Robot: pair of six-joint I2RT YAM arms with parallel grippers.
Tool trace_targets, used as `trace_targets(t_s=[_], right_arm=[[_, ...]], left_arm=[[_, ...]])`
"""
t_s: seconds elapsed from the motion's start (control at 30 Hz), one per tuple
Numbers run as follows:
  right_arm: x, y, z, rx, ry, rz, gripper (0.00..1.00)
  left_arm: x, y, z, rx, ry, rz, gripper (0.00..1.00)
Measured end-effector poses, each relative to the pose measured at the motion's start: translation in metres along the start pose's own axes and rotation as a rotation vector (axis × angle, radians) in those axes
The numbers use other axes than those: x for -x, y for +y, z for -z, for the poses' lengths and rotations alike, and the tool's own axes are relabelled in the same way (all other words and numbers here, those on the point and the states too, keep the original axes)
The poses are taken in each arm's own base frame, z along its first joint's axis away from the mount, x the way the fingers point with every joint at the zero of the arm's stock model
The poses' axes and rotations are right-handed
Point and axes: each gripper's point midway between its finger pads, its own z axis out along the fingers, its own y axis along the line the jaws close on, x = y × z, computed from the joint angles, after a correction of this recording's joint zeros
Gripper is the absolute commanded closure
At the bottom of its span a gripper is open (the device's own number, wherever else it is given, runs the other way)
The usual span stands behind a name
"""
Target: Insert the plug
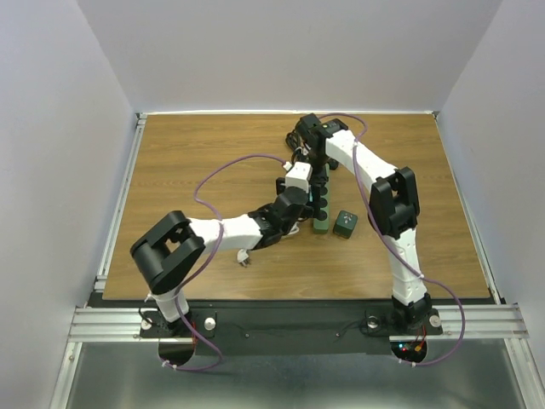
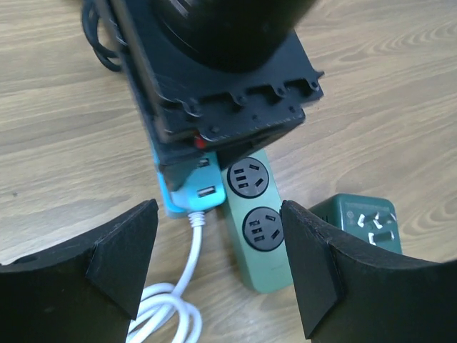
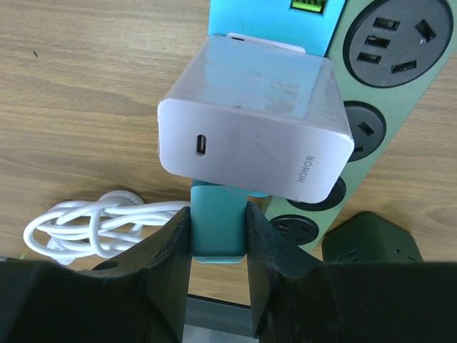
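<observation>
Two power strips lie just beside each other on the worktop (image 2: 57, 143): a blue power strip (image 2: 178, 200) and a green power strip (image 2: 257, 229). The right gripper (image 3: 218, 218) is closed tight on a teal piece (image 3: 216, 232). This is probably the end of the blue power strip, but the view does not make it sure. The white charger (image 3: 253, 125) sits just ahead of its fingertips, over the blue power strip, with its small port facing back toward the gripper. The left gripper (image 2: 218, 221) stands wide open and holds nothing. Between its fingers the ends of both strips show, a white cable (image 2: 182, 286) coils close under it, and a green cube adapter (image 2: 364, 221) stands just beyond the finger on the green side.
</observation>
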Motion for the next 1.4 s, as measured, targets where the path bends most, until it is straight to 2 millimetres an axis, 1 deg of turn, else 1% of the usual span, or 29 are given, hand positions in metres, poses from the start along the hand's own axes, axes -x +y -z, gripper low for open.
trace_targets(t_s=[0.07, 0.17, 0.37, 0.47, 0.53, 0.57, 0.6, 0.63, 0.77, 0.8, 0.83, 0.87, 0.9, 0.93, 0.97, 1.0, 1.07, 1.1, 1.23, 1.3, 1.4], right_arm=[[0.003, -0.001, 0.000, 0.009, -0.005, -0.002, 0.81], [0.008, -0.003, 0.000, 0.023, -0.016, -0.006, 0.81], [0.015, -0.005, 0.000, 0.043, -0.029, -0.011, 0.81], [0.015, -0.004, -0.001, 0.050, -0.029, -0.009, 0.81], [0.015, -0.003, -0.001, 0.055, -0.029, -0.008, 0.80], [0.015, -0.003, -0.001, 0.056, -0.028, -0.008, 0.78], [0.015, -0.003, -0.002, 0.060, -0.028, -0.008, 0.76], [0.015, -0.003, -0.002, 0.063, -0.027, -0.009, 0.73], [0.016, -0.003, -0.002, 0.076, -0.030, -0.012, 0.66], [0.016, -0.003, -0.002, 0.076, -0.030, -0.011, 0.62], [0.017, -0.002, -0.002, 0.079, -0.035, -0.011, 0.60], [0.018, -0.002, -0.002, 0.081, -0.040, -0.014, 0.56], [0.020, -0.001, -0.002, 0.084, -0.048, -0.016, 0.54], [0.022, 0.000, -0.002, 0.087, -0.055, -0.009, 0.52], [0.024, 0.000, -0.002, 0.089, -0.063, -0.009, 0.49], [0.026, 0.001, -0.003, 0.093, -0.071, -0.007, 0.46], [0.032, 0.002, -0.003, 0.100, -0.094, -0.005, 0.43], [0.034, 0.002, -0.003, 0.102, -0.100, -0.005, 0.39], [0.038, 0.001, -0.003, 0.105, -0.114, 0.001, 0.32], [0.040, 0.000, -0.001, 0.108, -0.123, -0.001, 0.21], [0.042, -0.002, 0.002, 0.108, -0.130, -0.001, 0.17]], left_arm=[[-0.007, -0.003, -0.007, 0.020, 0.014, -0.018, 0.20], [-0.015, -0.002, -0.019, 0.066, 0.029, -0.039, 0.20], [-0.034, 0.019, -0.033, 0.191, 0.055, -0.090, 0.21], [-0.038, 0.025, -0.038, 0.225, 0.056, -0.114, 0.25], [-0.040, 0.026, -0.041, 0.234, 0.055, -0.124, 0.30], [-0.040, 0.025, -0.044, 0.238, 0.054, -0.132, 0.33], [-0.040, 0.025, -0.045, 0.239, 0.052, -0.135, 0.38], [-0.040, 0.024, -0.048, 0.239, 0.050, -0.140, 0.40], [-0.038, 0.023, -0.054, 0.237, 0.044, -0.148, 0.53], [-0.037, 0.022, -0.056, 0.235, 0.042, -0.148, 0.61], [-0.037, 0.023, -0.057, 0.237, 0.042, -0.152, 0.65], [-0.036, 0.024, -0.057, 0.240, 0.041, -0.158, 0.68], [-0.035, 0.026, -0.058, 0.242, 0.041, -0.160, 0.74], [-0.034, 0.028, -0.060, 0.245, 0.039, -0.156, 0.77], [-0.033, 0.029, -0.061, 0.246, 0.036, -0.152, 0.79], [-0.033, 0.031, -0.063, 0.246, 0.036, -0.146, 0.81], [-0.030, 0.037, -0.067, 0.250, 0.032, -0.127, 0.84], [-0.030, 0.038, -0.068, 0.248, 0.033, -0.121, 0.87], [-0.027, 0.044, -0.072, 0.242, 0.034, -0.099, 0.93], [-0.025, 0.045, -0.074, 0.235, 0.036, -0.095, 0.96], [-0.024, 0.046, -0.077, 0.228, 0.040, -0.096, 0.99]])
